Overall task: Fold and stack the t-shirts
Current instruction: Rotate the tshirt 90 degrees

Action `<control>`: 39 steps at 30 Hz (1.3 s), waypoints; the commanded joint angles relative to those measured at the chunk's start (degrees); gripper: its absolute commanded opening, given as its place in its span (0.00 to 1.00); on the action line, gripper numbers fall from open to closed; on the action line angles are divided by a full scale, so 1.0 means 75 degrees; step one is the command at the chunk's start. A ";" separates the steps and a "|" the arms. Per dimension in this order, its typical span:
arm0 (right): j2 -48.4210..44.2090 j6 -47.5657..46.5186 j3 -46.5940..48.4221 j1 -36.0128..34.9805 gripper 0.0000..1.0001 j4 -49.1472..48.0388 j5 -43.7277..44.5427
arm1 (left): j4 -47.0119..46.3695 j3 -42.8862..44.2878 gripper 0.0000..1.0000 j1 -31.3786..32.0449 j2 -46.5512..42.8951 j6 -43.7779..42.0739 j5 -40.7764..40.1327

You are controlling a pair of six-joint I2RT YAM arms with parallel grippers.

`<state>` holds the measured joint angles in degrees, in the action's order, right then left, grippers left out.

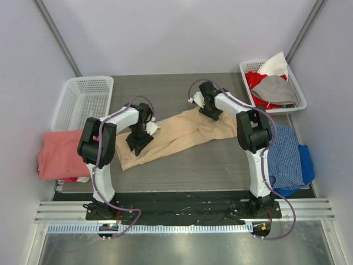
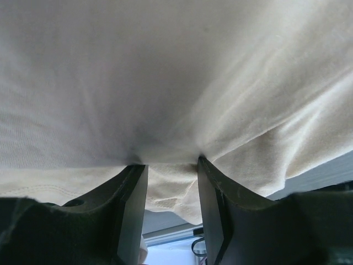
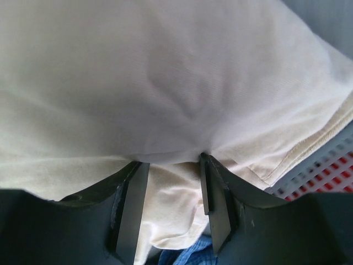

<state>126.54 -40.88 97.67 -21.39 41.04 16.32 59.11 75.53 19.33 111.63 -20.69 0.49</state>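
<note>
A tan t-shirt (image 1: 182, 132) lies stretched in a crumpled band across the middle of the table. My left gripper (image 1: 138, 144) is part open against its lower left end and my right gripper (image 1: 208, 115) against its upper right end. In the left wrist view the gripper (image 2: 172, 165) is part open against a fold of the tan cloth (image 2: 176, 83), with a hem hanging between the fingers. The right wrist view shows the same: the gripper (image 3: 174, 163) is part open against bunched tan cloth (image 3: 165, 83). A salmon-pink t-shirt (image 1: 60, 154) lies folded at the left table edge.
An empty white basket (image 1: 83, 99) stands at the back left. A second white basket (image 1: 298, 94) at the back right holds red, white and grey clothes. A blue checked garment (image 1: 287, 154) hangs over the right edge, also seen under the right fingers as blue cloth (image 3: 187, 254).
</note>
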 commanded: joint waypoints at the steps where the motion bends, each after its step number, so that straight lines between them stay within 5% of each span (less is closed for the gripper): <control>1: 0.1080 0.0201 0.0769 0.0179 0.52 -0.0831 -0.0734 | 0.0216 -0.0039 0.46 0.0339 -0.0049 0.0204 0.0391; 14: 0.2182 0.0646 0.2457 0.0238 0.52 -0.1182 -0.1272 | 0.0825 0.1389 0.47 0.1687 0.1005 -0.0089 0.0509; 23: 0.2300 0.1033 0.2529 0.0215 0.52 -0.1838 -0.1613 | 0.1328 0.2902 0.47 0.2601 0.2071 -0.0300 0.0906; 39: 0.2194 0.0482 0.2587 0.0203 0.52 -0.2307 -0.1015 | 0.1024 0.1285 0.47 0.3562 0.0983 -0.0066 0.0954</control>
<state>140.16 -37.60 116.14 -19.40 21.43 9.58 68.01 86.85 42.22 120.40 -21.45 3.01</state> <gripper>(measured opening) 0.516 0.470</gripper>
